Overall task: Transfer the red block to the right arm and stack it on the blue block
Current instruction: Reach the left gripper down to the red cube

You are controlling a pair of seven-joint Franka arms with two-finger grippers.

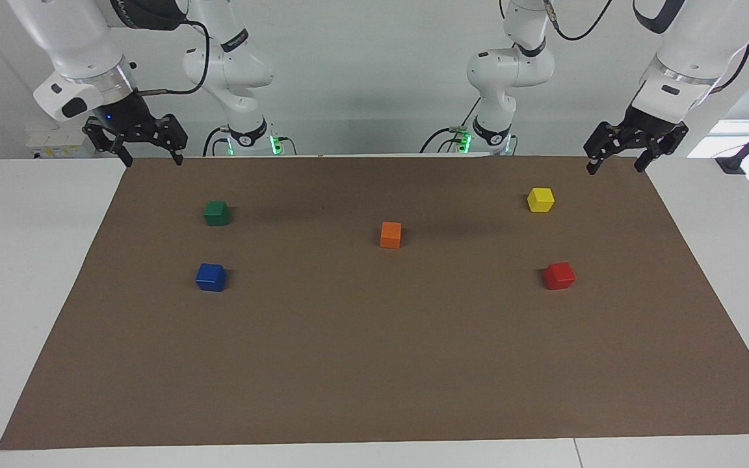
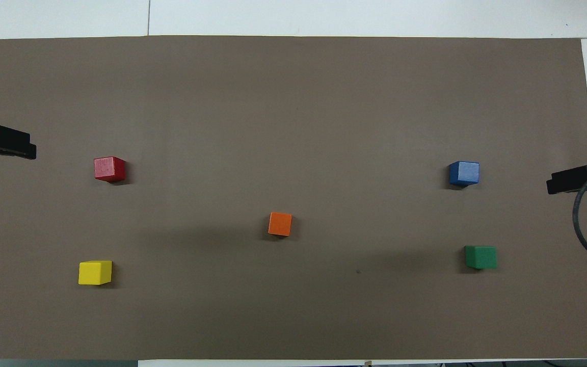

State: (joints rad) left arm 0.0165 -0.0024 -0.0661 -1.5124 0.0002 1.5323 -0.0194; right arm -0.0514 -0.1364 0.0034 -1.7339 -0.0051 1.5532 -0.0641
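Observation:
The red block (image 1: 558,275) sits on the brown mat toward the left arm's end; it also shows in the overhead view (image 2: 109,168). The blue block (image 1: 210,277) sits toward the right arm's end, level with the red one, and also shows in the overhead view (image 2: 464,173). My left gripper (image 1: 615,169) hangs open and empty, raised over the mat's edge at its own end, apart from the red block. My right gripper (image 1: 152,161), with a black cable at its wrist, hangs open and empty over the mat's edge at its own end.
A yellow block (image 1: 540,199) lies nearer to the robots than the red block. A green block (image 1: 216,212) lies nearer to the robots than the blue block. An orange block (image 1: 391,234) sits mid-mat. The mat (image 1: 374,364) lies on a white table.

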